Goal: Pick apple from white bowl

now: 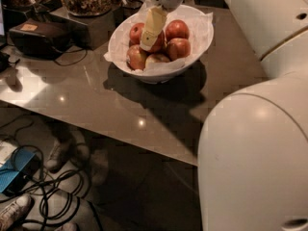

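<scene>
While the gripper [147, 45] hangs tip-down above the white bowl [124, 41], its pale tip sits over the middle of the heap, not yet against the deep-red apple [160, 42]. Whether the jaws are parted or closed on anything I cannot tell, since only one cream-coloured length shows. The bowl stands on the grey worktop [96, 97], lined with crinkled paper [205, 24], and the apple lies at its centre with other apples [177, 29] packed close around it.

The apple should be firm and fairly heavy, with a glossy skin that is likely to slip and to bruise under a hard pinch. I judge the best hold to be across its widest girth, the jaws coming down on either side from above. The neighbours press so near that there is little room to slide in, so a moderate, square squeeze looks wisest, and the loose paper may lift with it.
</scene>
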Robot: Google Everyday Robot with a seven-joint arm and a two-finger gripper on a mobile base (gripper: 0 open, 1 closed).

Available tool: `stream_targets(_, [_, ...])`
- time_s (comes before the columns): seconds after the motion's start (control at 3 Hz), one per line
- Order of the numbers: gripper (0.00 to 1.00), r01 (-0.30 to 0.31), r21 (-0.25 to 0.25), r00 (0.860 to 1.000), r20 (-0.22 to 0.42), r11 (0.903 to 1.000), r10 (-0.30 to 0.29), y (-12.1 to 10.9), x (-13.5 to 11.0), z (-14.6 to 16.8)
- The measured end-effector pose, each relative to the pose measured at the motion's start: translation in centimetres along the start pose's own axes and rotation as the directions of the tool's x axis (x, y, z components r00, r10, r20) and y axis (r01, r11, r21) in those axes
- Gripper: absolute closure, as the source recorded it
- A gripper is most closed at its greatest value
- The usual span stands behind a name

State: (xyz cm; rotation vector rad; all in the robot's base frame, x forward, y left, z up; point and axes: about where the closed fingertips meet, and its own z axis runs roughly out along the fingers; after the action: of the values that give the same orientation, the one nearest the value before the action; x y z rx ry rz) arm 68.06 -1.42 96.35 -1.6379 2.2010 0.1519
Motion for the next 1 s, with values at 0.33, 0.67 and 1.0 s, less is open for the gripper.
stream_targets(0.33, [0.18,-0.004,-0.023,1.0,-0.012,0.9997,0.004,-0.3,0.1,1.3])
stream_targets(0.67, [0.17,-0.01,-0.044,1.0,-0.018,0.999,0.009,-0.5,0.1,2.5])
stream_targets(1.0, [0.17,-0.012,-0.059,1.0,-0.02,0.9982,0.011,-0.7,0.2,3.3])
